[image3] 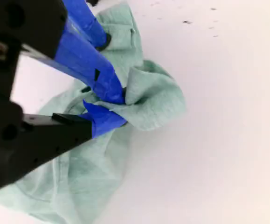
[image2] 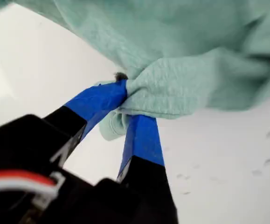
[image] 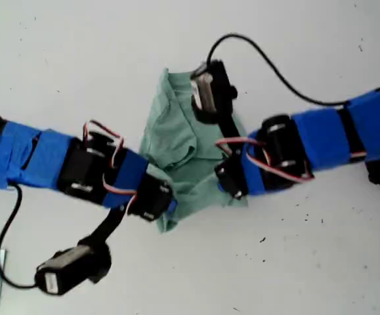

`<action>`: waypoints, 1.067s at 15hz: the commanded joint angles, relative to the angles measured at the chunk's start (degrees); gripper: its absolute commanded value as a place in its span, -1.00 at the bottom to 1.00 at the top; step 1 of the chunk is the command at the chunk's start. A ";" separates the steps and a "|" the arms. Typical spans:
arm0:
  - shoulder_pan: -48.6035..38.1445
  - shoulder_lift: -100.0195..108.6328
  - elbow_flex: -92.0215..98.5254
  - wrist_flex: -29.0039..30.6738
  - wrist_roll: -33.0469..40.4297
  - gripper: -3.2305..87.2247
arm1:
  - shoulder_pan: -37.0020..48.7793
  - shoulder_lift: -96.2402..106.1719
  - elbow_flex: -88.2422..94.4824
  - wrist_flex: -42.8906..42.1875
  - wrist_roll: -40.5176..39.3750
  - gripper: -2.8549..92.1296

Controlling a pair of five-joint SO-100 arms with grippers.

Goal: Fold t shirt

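Held up crumpled by both grippers over the middle of the white table [image: 295, 262]: the t shirt [image: 176, 138], pale green, bunched rather than spread flat. Reaching in over it from both sides in the exterior view: one blue-taped arm [image: 45, 157] from that view's left, another [image: 347, 131] from its right, each meeting the cloth at its nearer part. Pinching a gathered wad of the fabric tight between the blue-taped jaws of my first gripper [image2: 128, 105], jaws nearly closed, cloth bulging out past the tips. Clamping another fold of the same shirt in my second gripper [image3: 118, 108], jaws narrow, with the fold puffing up just beyond them and the remaining cloth trailing down onto the table.
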 commanded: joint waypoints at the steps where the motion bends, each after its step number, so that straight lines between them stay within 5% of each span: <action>1: -12.92 5.10 -0.53 0.70 8.00 -0.93 | 15.12 7.47 4.39 -3.43 -10.46 -0.89; 5: -27.60 4.75 0.00 1.58 15.21 -0.93 | 27.60 7.03 7.91 -11.16 -17.58 -0.82; 7: -30.67 8.53 0.00 2.64 16.00 -0.53 | 29.97 7.21 5.19 -14.15 -18.98 -0.08; 8: -34.01 13.18 0.53 2.90 15.82 -0.28 | 32.70 10.11 4.75 -18.19 -19.51 -0.15; 10: -44.30 23.47 4.83 0.70 13.97 -0.21 | 41.92 22.32 20.83 -42.36 -14.50 -0.27; 12: -52.03 30.15 13.01 -2.55 14.33 -0.25 | 49.48 32.17 37.09 -55.72 -6.24 -0.27; 16: -52.65 54.23 51.33 -20.74 13.89 -0.30 | 48.25 58.62 61.17 -46.58 -10.11 -0.30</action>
